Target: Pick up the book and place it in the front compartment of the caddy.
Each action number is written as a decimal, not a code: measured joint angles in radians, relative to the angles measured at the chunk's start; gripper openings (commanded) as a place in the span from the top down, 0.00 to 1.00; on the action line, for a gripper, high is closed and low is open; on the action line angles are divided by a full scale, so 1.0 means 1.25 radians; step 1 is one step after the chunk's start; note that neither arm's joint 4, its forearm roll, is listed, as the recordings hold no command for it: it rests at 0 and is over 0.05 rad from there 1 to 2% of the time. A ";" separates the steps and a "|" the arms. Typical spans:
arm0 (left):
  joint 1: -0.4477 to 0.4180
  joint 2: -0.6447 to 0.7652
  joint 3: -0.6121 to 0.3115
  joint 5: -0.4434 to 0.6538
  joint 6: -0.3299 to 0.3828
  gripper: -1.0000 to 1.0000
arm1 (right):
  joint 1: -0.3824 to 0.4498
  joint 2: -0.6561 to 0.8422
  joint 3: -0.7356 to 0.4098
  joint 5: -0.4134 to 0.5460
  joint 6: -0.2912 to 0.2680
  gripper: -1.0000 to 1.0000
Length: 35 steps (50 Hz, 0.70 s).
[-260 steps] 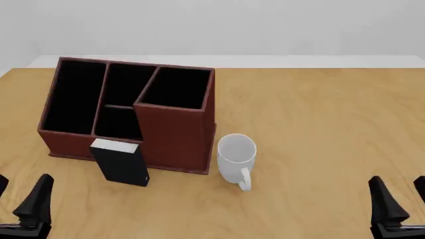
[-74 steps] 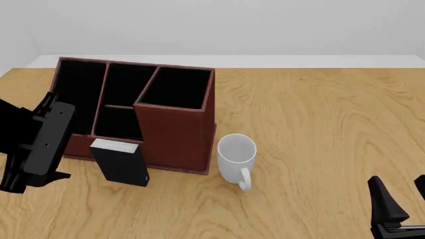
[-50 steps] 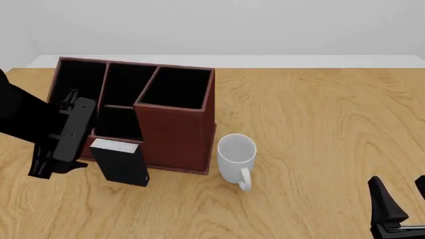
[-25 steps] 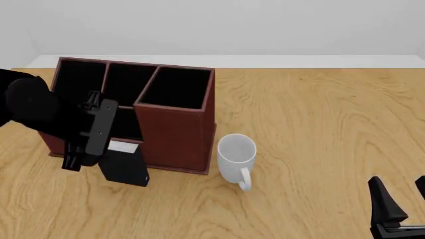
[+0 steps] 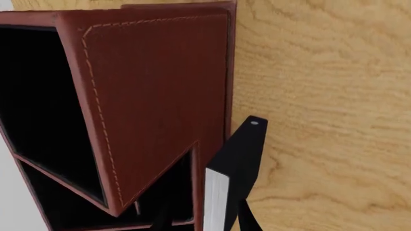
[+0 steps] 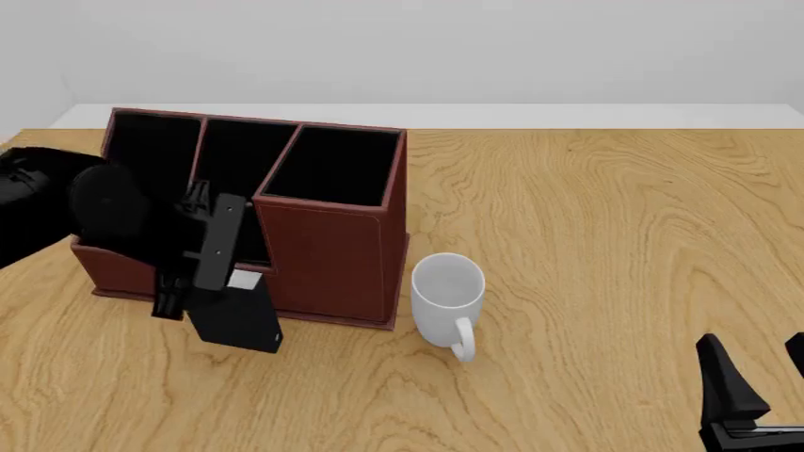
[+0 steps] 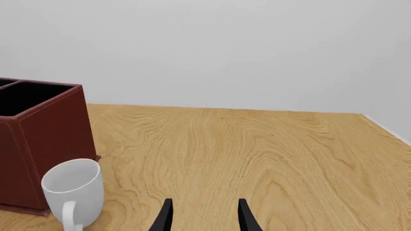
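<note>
Nearest the camera in the front view, the right arm's black gripper rests at the near right corner of the light wooden table. In the right wrist view its two dark fingertips stand apart with bare wood between them, holding nothing.

Further in, a white ceramic mug stands upright on the table with its handle turned toward the camera. It sits just beside the near right corner of the caddy; whether they touch cannot be told. The right wrist view shows the same mug in front of the caddy's tall wall.

To the mug's left, the small thick black book with a white-grey page edge stands on end, tilted, against the low near wall of the large reddish-brown stitched-leather caddy with a black interior. The left arm's black gripper hangs directly over the book's top, hiding part of its page edge. In the left wrist view the book rises between thin dark fingers at the frame's edge; whether the fingers press on it cannot be told.

Behind the book lie the low front compartment, the tall right one beside it, one at the far side, and a long one along the left side.
</note>
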 measured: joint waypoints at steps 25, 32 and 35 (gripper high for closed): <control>-0.012 0.050 0.039 -0.069 -0.047 0.00 | 0.003 0.004 0.001 -0.002 -0.004 0.00; -0.014 0.058 0.053 -0.077 -0.065 0.00 | 0.004 0.006 0.001 -0.004 -0.005 0.00; -0.018 0.058 0.055 -0.078 -0.078 1.00 | 0.004 0.007 0.001 -0.005 -0.006 0.00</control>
